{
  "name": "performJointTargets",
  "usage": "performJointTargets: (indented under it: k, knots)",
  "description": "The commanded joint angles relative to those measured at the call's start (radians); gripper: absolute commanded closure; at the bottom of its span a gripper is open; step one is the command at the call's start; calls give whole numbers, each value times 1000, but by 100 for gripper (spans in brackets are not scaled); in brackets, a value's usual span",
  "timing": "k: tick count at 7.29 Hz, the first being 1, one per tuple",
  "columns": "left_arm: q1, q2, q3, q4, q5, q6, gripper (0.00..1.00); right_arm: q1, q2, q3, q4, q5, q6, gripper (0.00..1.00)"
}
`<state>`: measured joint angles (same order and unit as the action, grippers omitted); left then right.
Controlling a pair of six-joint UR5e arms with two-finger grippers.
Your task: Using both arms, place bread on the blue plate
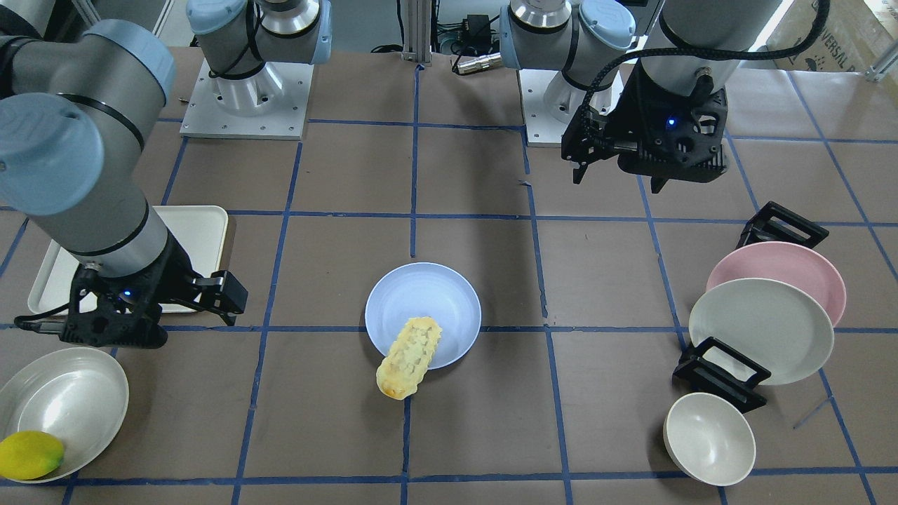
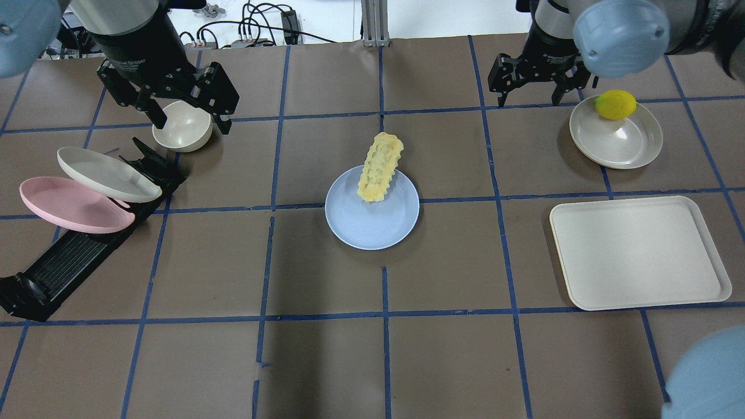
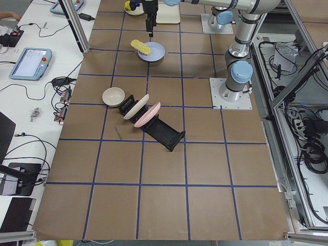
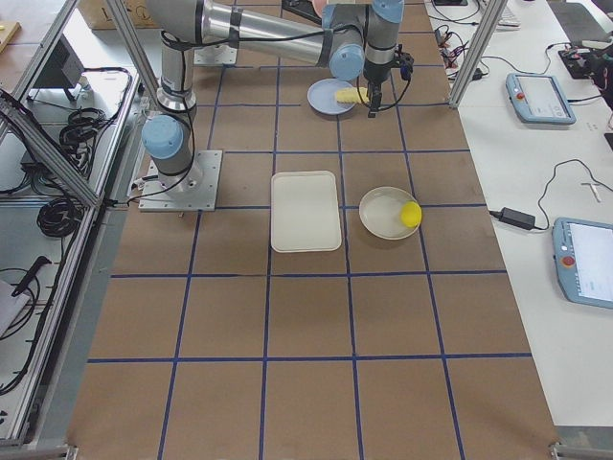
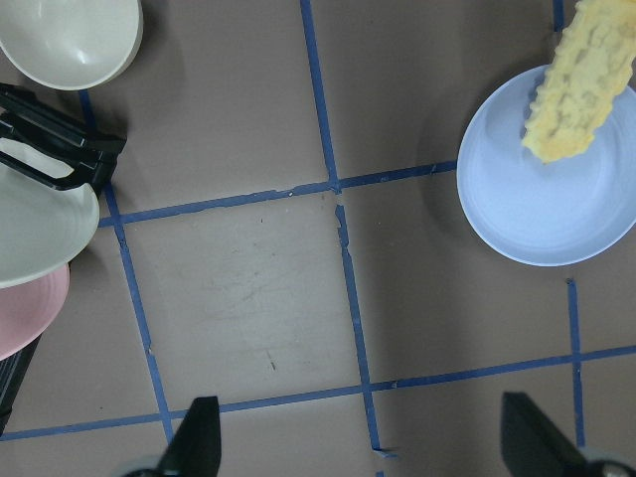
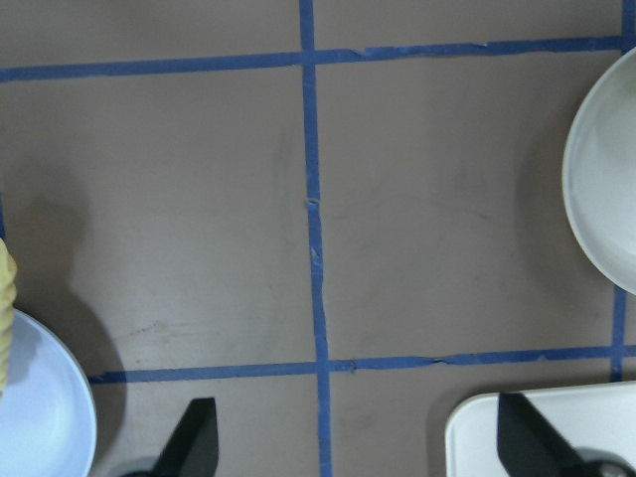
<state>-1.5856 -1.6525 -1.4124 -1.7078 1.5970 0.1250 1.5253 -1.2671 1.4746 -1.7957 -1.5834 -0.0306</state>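
Note:
The bread [image 2: 380, 167] is a bumpy pale-yellow loaf. It lies with one end on the blue plate [image 2: 371, 221] and the other end overhanging the plate's far rim onto the table. Both also show in the front view, the bread [image 1: 408, 358] and the plate [image 1: 423, 298]. My left gripper [image 2: 192, 121] is open and empty, raised above the bare table, well to the plate's left. Its wrist view shows the bread [image 5: 581, 84] on the plate [image 5: 537, 214]. My right gripper [image 2: 531, 98] is open and empty, raised to the plate's far right, beside the lemon's dish.
A small cream bowl [image 2: 181, 125] sits at far left. A black rack [image 2: 64, 262] holds a pink plate [image 2: 73, 205] and a cream plate [image 2: 107, 174]. A cream tray [image 2: 637, 250] lies at right. A lemon [image 2: 616, 105] sits in a shallow dish [image 2: 623, 148].

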Motion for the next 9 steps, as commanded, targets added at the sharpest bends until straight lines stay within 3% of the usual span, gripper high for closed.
performJointTargets:
  k: [1, 4, 7, 9]
  knots:
    - [-2, 2, -22, 19, -6, -4, 0, -43, -91, 57, 57, -13, -95, 3]
    - [-11, 17, -74, 22, -3, -7, 0, -102, -186, 200, 41, 3, -86, 0]
    - [-13, 4, -53, 47, 11, -5, 0, -59, -190, 200, 12, 7, -61, 0]
    - [-11, 6, -57, 25, -5, -130, 0, -56, -190, 201, 10, 5, -64, 0]
